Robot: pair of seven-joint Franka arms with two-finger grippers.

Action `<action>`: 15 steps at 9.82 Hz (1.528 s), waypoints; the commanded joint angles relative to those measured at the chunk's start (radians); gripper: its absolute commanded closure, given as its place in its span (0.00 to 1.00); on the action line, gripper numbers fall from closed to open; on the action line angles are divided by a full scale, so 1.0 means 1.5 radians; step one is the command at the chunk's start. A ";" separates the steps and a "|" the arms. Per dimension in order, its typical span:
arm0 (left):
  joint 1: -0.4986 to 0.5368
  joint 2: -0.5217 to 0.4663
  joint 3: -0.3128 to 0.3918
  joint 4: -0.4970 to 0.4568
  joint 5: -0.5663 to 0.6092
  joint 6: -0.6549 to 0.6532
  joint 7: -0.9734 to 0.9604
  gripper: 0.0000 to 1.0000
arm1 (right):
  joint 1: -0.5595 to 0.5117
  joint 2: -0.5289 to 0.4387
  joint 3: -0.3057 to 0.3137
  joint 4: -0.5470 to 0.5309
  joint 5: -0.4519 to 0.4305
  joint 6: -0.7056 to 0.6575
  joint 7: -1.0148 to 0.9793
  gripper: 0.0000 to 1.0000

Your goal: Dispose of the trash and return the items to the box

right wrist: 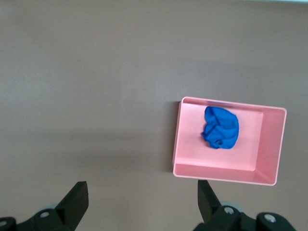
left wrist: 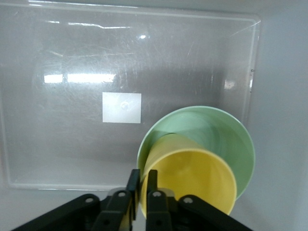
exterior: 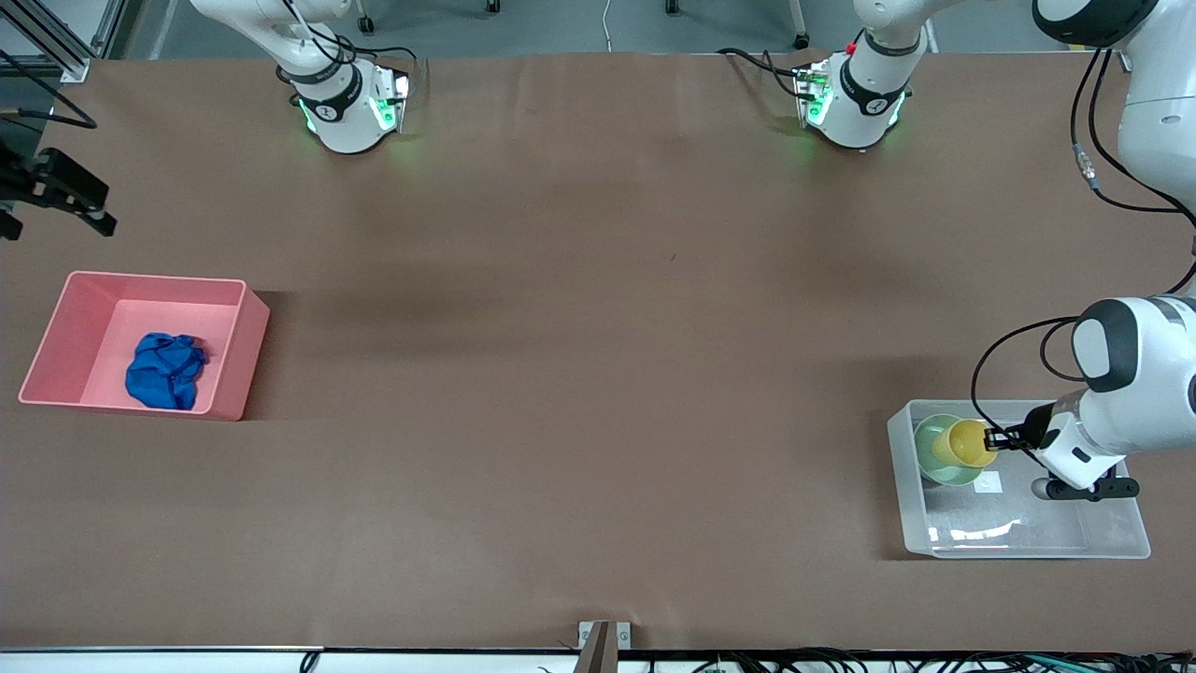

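Box [exterior: 1023, 544]: we see clear glossy plastic, scuffed, catching light glints
Sticker [left wrist: 121, 107]: we read it as matt white paper
Cup [exterior: 967, 443]: smooth yellow plastic
Bowl [exterior: 934, 451]: smooth mint plastic, slight sheen
Trash [exterior: 166, 370]: wrinkled blue cloth, matt
Pink bin [exterior: 238, 369]: smooth matt plastic
Table [exterior: 579, 374]: matt brown covering

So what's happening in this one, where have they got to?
The left gripper is pinching the rim of the yellow cup over the clear box, with the cup tilted into the mint-green bowl that sits in the box. The blue cloth wad already lies in the pink bin at the right arm's end of the table. The right gripper is open and holds nothing, above the bare table beside that bin.
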 commanded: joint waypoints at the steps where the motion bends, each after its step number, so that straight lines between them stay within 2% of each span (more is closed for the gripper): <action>1: 0.011 -0.001 -0.013 0.010 -0.009 0.003 -0.009 0.00 | 0.011 -0.002 -0.004 -0.002 -0.009 -0.016 0.025 0.00; 3: 0.007 -0.087 -0.017 0.006 -0.010 -0.030 -0.011 0.00 | 0.006 0.000 -0.006 0.000 -0.009 -0.014 0.017 0.00; 6: 0.008 -0.241 -0.059 0.002 -0.017 -0.166 -0.024 0.00 | 0.003 0.010 -0.007 0.005 -0.010 -0.012 0.002 0.00; 8: 0.009 -0.323 -0.084 0.006 -0.026 -0.227 -0.026 0.00 | 0.003 0.015 -0.007 0.005 -0.011 -0.011 -0.004 0.00; 11: -0.002 -0.386 -0.090 0.017 -0.068 -0.301 -0.017 0.00 | 0.002 0.022 -0.008 0.005 -0.010 -0.010 -0.004 0.00; 12: -0.061 -0.407 -0.054 0.019 -0.074 -0.305 -0.017 0.00 | 0.002 0.023 -0.008 0.005 -0.010 -0.010 -0.004 0.00; 13: -0.118 -0.428 0.012 0.013 -0.086 -0.331 -0.018 0.00 | 0.002 0.025 -0.008 0.006 -0.010 -0.008 -0.004 0.00; 15: -0.187 -0.461 0.093 -0.014 -0.147 -0.389 -0.028 0.00 | 0.003 0.025 -0.008 0.005 -0.009 0.007 -0.004 0.00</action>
